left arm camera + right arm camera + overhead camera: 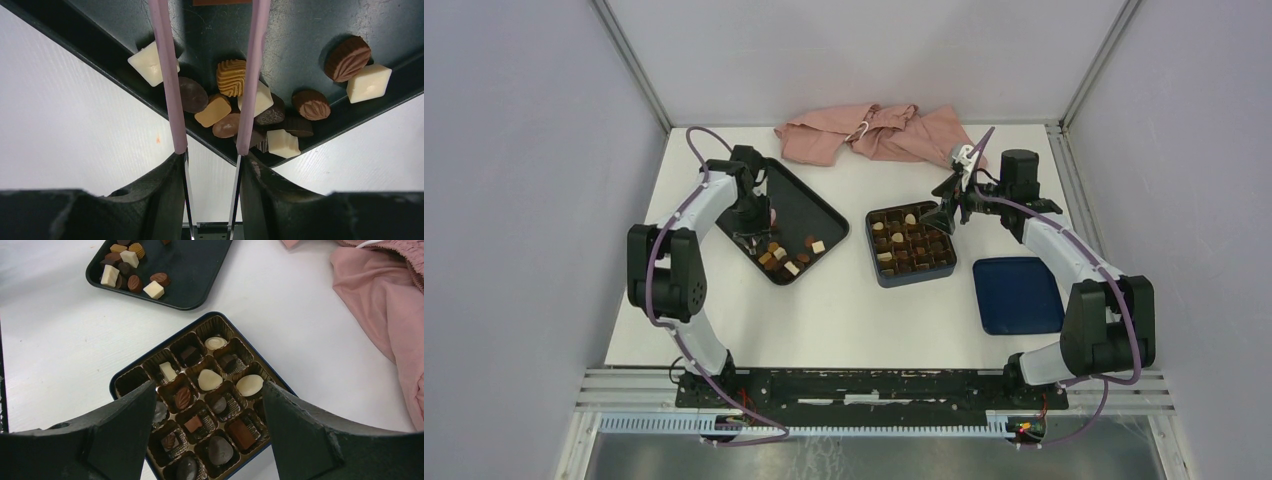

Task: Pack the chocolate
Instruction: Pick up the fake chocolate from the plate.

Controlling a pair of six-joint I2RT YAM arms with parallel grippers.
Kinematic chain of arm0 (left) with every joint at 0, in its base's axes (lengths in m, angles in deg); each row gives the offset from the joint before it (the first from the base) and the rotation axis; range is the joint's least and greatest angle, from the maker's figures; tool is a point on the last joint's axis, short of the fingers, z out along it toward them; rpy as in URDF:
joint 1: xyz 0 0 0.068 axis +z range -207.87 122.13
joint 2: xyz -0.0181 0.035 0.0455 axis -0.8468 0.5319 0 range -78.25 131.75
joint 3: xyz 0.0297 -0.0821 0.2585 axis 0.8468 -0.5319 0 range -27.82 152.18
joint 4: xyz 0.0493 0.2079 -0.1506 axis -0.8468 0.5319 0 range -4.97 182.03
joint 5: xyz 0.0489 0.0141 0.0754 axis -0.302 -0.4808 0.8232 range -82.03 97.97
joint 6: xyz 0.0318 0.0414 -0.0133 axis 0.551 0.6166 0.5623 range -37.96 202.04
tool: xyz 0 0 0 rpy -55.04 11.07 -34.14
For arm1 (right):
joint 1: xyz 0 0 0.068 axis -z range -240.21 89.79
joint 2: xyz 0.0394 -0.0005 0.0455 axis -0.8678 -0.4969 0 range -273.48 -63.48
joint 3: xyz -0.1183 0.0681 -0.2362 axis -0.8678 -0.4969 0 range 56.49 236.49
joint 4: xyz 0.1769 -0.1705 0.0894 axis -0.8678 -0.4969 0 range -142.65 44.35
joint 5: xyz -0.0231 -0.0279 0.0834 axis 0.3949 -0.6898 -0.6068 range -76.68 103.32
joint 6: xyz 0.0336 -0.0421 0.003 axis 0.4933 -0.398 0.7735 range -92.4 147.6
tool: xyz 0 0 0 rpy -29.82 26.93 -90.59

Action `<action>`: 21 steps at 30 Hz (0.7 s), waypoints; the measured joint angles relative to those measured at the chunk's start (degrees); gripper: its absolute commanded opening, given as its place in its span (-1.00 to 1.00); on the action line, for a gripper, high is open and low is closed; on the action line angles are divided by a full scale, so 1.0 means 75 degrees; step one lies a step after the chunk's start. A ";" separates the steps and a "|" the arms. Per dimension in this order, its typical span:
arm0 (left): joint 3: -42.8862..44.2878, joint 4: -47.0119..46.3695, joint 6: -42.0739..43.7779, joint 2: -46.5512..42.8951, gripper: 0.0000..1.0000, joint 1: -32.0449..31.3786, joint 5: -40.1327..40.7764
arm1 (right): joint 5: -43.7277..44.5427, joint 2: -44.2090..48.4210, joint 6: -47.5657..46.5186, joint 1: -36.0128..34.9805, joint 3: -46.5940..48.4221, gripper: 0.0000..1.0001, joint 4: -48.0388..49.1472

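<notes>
The left gripper point(209, 45) hangs over the black tray point(810, 206), its pink fingers point(167, 75) apart. Loose chocolate point(231, 78) is heaped in the tray's 6 o'clock corner. A few pieces lie between the fingers, and others sit off to 3 o'clock of them. The right gripper point(207, 390) hovers above the blue box point(873, 240), jaws spread wide, with filled cells directly below it. The lid point(1017, 295) rests on the surface point(854, 320) at 4 o'clock of the box. A pink cloth point(874, 135) lies at 12 o'clock.
</notes>
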 measured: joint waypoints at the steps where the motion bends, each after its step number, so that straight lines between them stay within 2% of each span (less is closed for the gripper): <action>1: 0.0032 0.0041 0.0000 0.0044 -0.07 0.0000 0.0000 | -0.0003 0.0000 -0.0020 0.0000 0.0000 0.65 -0.0009; 21: 0.0111 0.0289 0.0009 0.0297 -0.07 0.0000 -0.0079 | -0.0058 -0.0023 -0.0090 0.0000 0.0000 0.64 -0.0050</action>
